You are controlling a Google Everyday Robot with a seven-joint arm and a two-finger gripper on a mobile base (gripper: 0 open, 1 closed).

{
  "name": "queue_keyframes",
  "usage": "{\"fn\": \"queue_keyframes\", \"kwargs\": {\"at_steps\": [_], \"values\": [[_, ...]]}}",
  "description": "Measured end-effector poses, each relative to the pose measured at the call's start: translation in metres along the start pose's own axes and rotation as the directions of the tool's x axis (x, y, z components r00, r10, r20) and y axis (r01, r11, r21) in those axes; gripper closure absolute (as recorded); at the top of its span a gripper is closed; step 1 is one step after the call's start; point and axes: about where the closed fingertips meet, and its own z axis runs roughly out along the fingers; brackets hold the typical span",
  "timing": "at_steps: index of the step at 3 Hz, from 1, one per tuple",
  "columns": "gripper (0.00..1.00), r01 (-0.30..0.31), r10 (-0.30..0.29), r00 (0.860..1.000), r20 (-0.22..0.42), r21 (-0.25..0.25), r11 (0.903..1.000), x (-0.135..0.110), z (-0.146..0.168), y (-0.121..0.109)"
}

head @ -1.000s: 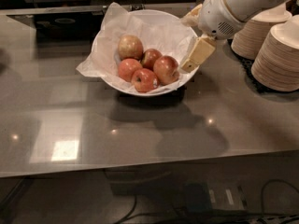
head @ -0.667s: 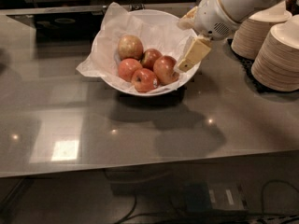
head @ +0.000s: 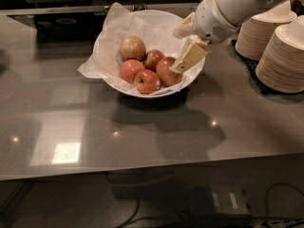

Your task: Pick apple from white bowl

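Note:
The white bowl [head: 192,77], lined with crumpled white paper, stands on the grey counter and holds several apples. The large deep red apple [head: 166,71] lies at the right of the pile. A paler yellow-tan apple [head: 132,47] lies at the back left and a smaller dark red apple [head: 153,58] in the middle. My gripper [head: 177,51] hangs over the bowl's right side with its fingers apart and nothing between them. The lower finger [head: 190,57] slants down and its tip is right at the large red apple's right side.
Two tall stacks of beige paper bowls [head: 282,56] stand on a black mat at the right, close behind my arm. A dark cooktop [head: 66,25] lies at the back left. The counter's front edge runs along the lower part of the view.
My gripper has shifted a little to the left, deeper over the bowl, bringing the lower finger up to the large red apple. The apples and the bowl have not moved.

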Motion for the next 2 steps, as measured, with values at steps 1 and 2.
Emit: {"fn": "queue_keyframes", "kwargs": {"at_steps": [1, 2], "values": [[0.33, -0.006, 0.006, 1.000, 0.000, -0.021, 0.9998, 0.001, 0.010, 0.002], [0.33, -0.017, 0.016, 1.000, -0.005, -0.048, 0.9987, 0.005, 0.023, 0.002]]}}
